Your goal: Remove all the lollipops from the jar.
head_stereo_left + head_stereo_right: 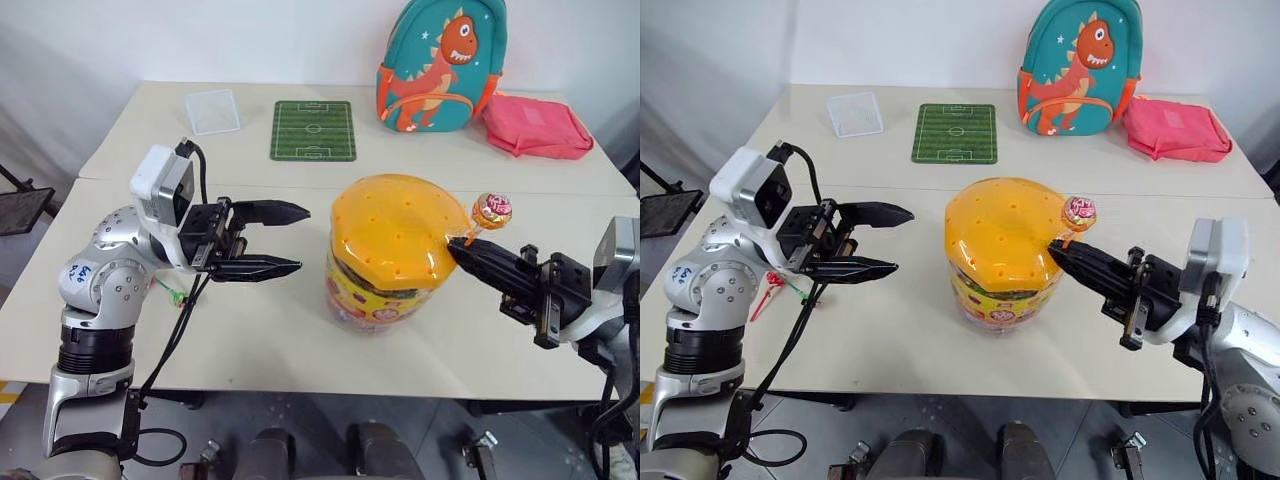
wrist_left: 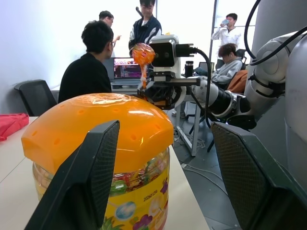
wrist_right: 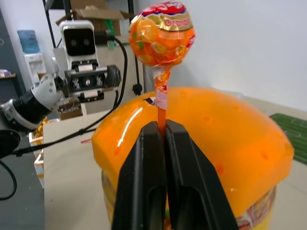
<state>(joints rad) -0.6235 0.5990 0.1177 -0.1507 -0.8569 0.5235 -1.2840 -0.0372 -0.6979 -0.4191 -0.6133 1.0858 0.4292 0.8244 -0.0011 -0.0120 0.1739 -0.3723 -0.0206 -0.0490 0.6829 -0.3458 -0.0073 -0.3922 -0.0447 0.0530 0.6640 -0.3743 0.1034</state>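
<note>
The jar [image 1: 385, 255] stands mid-table, clear with a colourful label and a domed orange lid [image 1: 390, 230] dotted with holes. At the lid's right edge my right gripper [image 1: 457, 250] is shut on the thin stick of an orange lollipop [image 1: 492, 210]. The candy head [image 3: 160, 33] stands upright above the fingers. My left gripper [image 1: 303, 238] hangs open to the left of the jar, pointing at it, a short gap away and holding nothing. Two small lollipops [image 1: 780, 295], one on a red stick and one on a green, lie on the table by my left arm.
At the back of the table are a teal dinosaur backpack [image 1: 440, 65], a pink pouch [image 1: 535, 125], a green football-pitch mat [image 1: 313, 130] and a clear tray [image 1: 212, 110]. Several people sit and stand behind the table in the left wrist view.
</note>
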